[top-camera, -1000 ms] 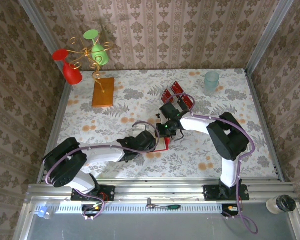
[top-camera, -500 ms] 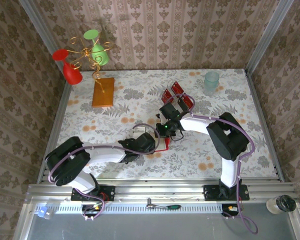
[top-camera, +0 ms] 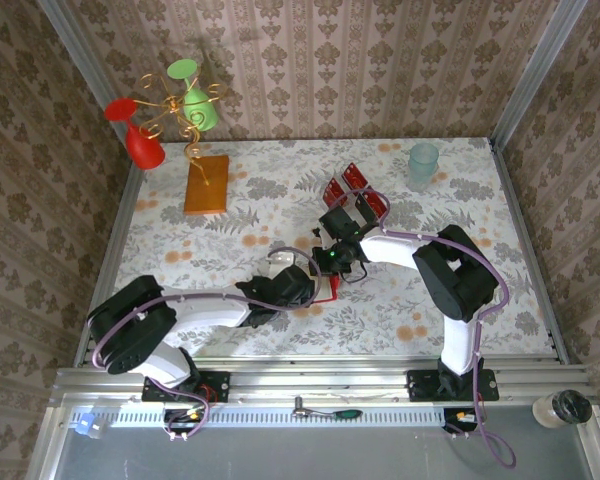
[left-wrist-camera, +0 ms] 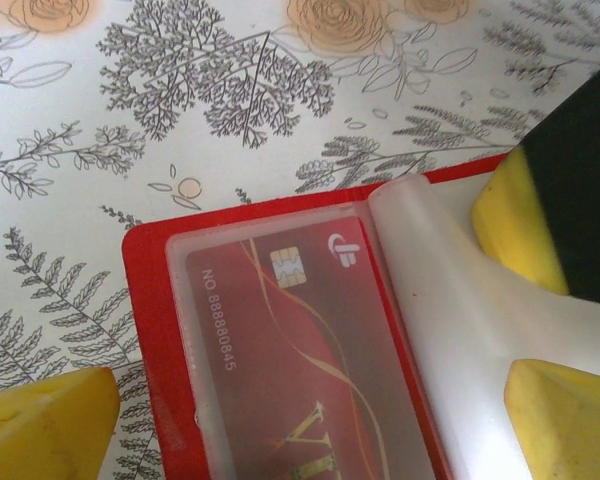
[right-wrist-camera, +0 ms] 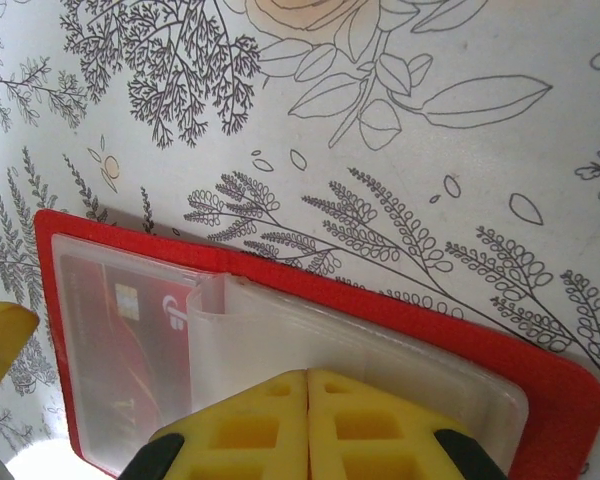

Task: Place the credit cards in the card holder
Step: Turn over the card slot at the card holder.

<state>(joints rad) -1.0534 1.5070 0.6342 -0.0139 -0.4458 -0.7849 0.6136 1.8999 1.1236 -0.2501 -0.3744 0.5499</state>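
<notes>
The card holder (left-wrist-camera: 150, 330) (right-wrist-camera: 380, 305) (top-camera: 327, 292) lies open on the flowered table, its clear sleeves facing up. One red credit card (left-wrist-camera: 300, 350) (right-wrist-camera: 120, 330) with a gold chip sits inside the left sleeve. My left gripper (left-wrist-camera: 300, 430) (top-camera: 302, 288) stands open astride that card, with a yellow fingertip (left-wrist-camera: 40, 420) at each side. My right gripper (right-wrist-camera: 308, 415) (top-camera: 332, 262) is shut, its yellow tips pressed together on the folded-over clear sleeves (right-wrist-camera: 280, 330); its finger (left-wrist-camera: 525, 225) rests on the sleeve in the left wrist view. More credit cards (top-camera: 355, 190) lie fanned out farther back.
An orange-brown slab (top-camera: 206, 184) carrying a wire stand with red and green glasses (top-camera: 180, 105) stands at the back left. A pale translucent cup (top-camera: 423, 163) sits at the back right. Patterned walls enclose the table on three sides.
</notes>
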